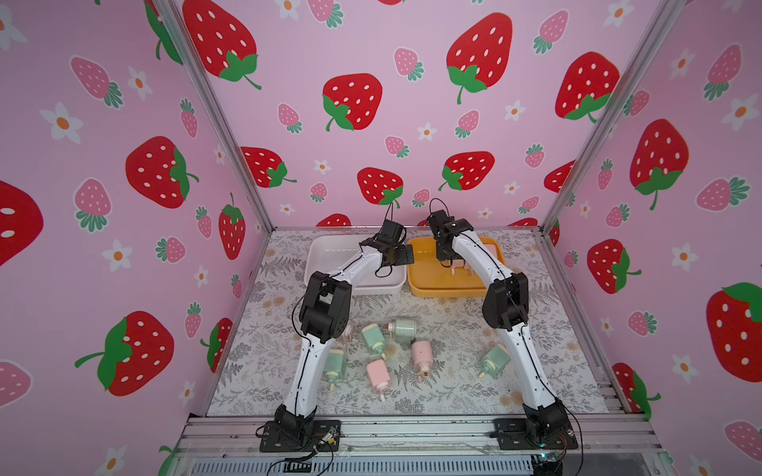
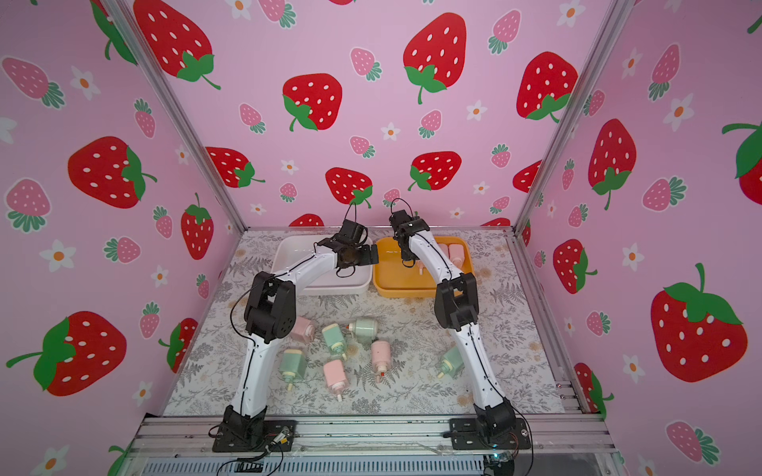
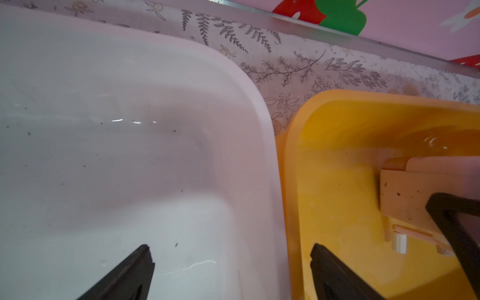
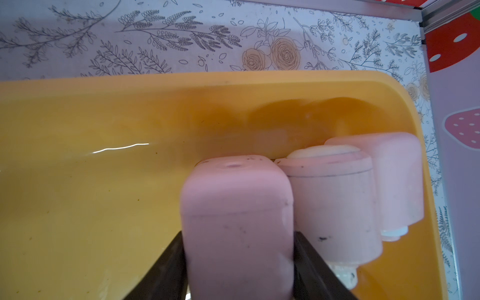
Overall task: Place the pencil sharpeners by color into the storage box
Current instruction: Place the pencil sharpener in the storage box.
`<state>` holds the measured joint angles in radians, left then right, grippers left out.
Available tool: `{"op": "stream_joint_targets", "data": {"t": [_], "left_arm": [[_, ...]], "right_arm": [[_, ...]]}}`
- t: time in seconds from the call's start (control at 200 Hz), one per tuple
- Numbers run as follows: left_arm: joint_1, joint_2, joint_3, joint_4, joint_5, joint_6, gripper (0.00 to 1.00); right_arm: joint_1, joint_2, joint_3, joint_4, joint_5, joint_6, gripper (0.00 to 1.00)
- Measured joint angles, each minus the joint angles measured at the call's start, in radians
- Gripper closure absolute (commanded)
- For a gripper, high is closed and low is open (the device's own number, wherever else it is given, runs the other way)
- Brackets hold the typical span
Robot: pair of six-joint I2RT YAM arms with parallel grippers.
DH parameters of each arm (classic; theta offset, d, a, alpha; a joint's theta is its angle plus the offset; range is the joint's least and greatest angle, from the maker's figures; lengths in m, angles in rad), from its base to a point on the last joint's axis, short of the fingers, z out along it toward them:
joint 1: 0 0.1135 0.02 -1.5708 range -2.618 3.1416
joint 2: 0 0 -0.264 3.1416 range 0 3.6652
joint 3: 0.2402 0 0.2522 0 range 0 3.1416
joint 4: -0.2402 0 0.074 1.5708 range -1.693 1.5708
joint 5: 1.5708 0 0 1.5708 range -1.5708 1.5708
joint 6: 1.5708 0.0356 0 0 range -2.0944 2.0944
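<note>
Up front, loose on the flowery mat (image 1: 453,395): three pink pencil sharpeners (image 1: 378,376) and four green pencil sharpeners (image 1: 492,360), not sorted yet. Farther back, low in the yellow box (image 4: 207,78): right gripper (image 4: 238,235) pinching a held pink sharpener (image 4: 233,187) by its sides, just beside two stored pink sharpeners (image 4: 335,197), likely to keep pinks together. Next to it, left gripper (image 3: 230,246) spread wide, holding nothing, over the white box (image 3: 249,85) rim, maybe waiting for greens.
</note>
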<state>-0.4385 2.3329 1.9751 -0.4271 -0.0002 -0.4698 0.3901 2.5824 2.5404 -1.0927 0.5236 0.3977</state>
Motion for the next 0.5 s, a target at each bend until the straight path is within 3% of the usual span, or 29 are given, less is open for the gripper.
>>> {"op": "stream_joint_targets", "data": {"t": [0.145, 0.335, 0.365, 0.5], "left_arm": [[0.000, 0.000, 0.000, 0.000, -0.001, 0.000, 0.00], [0.002, 0.000, 0.000, 0.000, 0.000, 0.000, 0.00], [0.002, 0.000, 0.000, -0.001, 0.000, 0.000, 0.00], [0.002, 0.000, 0.000, 0.000, 0.000, 0.000, 0.00]], "right_arm": [[0.000, 0.000, 0.000, 0.001, 0.000, -0.001, 0.51], [0.000, 0.000, 0.000, 0.004, 0.007, -0.007, 0.49], [0.000, 0.000, 0.000, 0.005, 0.008, -0.008, 0.42], [0.000, 0.000, 0.000, 0.007, 0.014, -0.014, 0.34]]}}
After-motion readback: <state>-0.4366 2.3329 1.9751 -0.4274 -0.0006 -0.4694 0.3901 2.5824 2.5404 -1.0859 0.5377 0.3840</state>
